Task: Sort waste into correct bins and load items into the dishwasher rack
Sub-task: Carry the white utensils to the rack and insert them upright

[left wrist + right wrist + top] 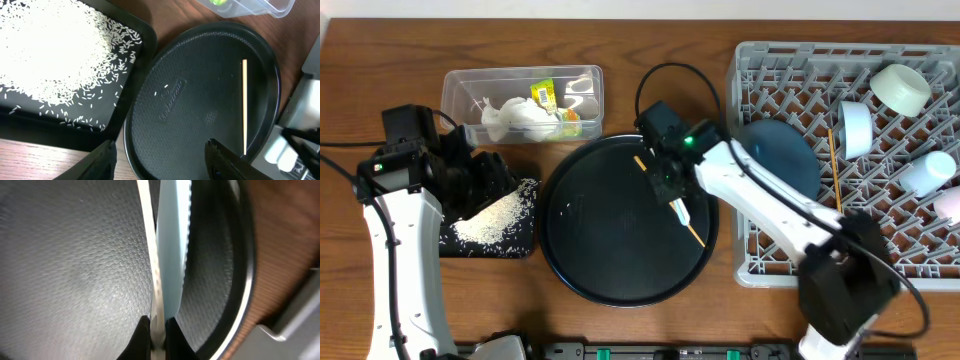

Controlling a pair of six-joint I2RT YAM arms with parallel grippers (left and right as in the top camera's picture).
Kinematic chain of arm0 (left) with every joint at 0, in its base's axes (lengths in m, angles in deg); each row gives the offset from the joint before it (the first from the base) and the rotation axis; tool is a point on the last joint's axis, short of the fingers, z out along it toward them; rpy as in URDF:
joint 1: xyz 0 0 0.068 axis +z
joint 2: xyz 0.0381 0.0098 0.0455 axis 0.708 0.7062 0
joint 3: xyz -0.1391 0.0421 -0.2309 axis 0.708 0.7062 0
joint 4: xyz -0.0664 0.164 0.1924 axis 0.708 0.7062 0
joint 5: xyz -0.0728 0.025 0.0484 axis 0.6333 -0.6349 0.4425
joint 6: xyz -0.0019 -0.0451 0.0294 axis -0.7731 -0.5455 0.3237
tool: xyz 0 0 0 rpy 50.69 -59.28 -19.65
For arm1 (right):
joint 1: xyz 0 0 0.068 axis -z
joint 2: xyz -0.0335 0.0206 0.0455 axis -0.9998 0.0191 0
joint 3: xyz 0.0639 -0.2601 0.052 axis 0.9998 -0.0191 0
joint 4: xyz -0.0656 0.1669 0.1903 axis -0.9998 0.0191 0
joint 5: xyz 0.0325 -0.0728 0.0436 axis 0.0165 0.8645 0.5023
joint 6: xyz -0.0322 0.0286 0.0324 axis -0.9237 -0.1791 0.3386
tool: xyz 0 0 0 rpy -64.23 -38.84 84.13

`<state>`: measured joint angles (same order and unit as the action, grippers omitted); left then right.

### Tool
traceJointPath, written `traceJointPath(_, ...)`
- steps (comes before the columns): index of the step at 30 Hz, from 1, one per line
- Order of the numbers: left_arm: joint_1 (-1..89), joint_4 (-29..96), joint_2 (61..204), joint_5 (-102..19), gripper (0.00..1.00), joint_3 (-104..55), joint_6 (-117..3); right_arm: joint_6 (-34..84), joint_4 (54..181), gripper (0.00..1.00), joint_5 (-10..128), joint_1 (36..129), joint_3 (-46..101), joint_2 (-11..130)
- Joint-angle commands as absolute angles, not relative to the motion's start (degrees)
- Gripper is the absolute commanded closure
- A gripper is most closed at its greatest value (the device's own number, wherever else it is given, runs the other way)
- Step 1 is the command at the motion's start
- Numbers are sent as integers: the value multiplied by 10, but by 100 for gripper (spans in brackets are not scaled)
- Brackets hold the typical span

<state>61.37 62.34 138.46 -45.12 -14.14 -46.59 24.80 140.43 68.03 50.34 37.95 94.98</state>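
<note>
Right jaws pinch the pale blue knife above the round tray (580, 250): lift level, then over to the rack (760, 265) beside it; left jaws half-open, empty

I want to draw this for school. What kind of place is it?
Probably a practice table set up like a kitchen clean-up corner. A grey dishwasher rack holds white cups and a blue bowl, rice lies in a black tray, and the right gripper pinches a pale blue knife.
</note>
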Motion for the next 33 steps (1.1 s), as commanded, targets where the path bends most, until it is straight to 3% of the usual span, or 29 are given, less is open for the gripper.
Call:
traceJointPath(1,613,625,1382,-456,42,-132,-463,241,1412,99,687,531,378,874)
traceJointPath(12,613,625,1382,-456,42,-132,-463,188,1497,99,771,688,378,738)
traceJointPath(21,613,625,1382,-456,42,-132,-463,116,1539,99,835,824,369,754)
traceJointPath(33,613,625,1382,-456,42,-132,-463,60,1498,99,835,896,315,791)
